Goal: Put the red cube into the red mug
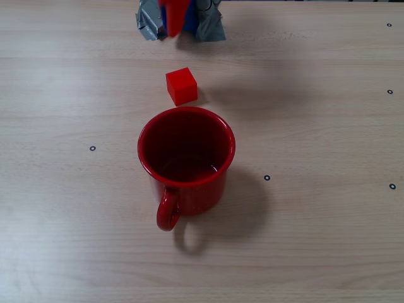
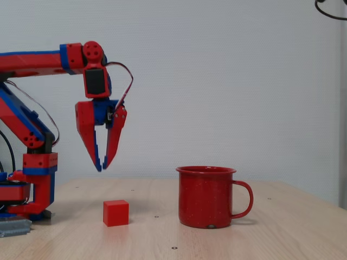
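Open air is being left above the red cube (image 2: 116, 212), while its far side is being crowded by the red mug (image 2: 207, 196) nearby.

Pale wood-grain table (image 1: 328, 252), small dark dots, plain white wall (image 2: 227, 81) behind

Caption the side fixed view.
Gripper hangs above the red cube, fingertips nearly together; the red mug stands empty-handed beside it.
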Motion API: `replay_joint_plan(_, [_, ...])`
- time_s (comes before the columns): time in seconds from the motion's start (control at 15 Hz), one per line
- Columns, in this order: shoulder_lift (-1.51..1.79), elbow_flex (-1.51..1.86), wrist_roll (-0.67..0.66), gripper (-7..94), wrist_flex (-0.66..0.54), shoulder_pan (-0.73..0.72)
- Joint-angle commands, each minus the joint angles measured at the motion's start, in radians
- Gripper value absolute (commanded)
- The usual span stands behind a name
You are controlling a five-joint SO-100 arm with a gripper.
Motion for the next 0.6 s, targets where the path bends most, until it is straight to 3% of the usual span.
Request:
replay_joint_plan(0.0, [0.009, 0.021, -0.040, 0, -0.063, -0.005])
replay_joint_plan(0.53, [-0.041, 0.141, -0.040, 0, -0.190, 0.018])
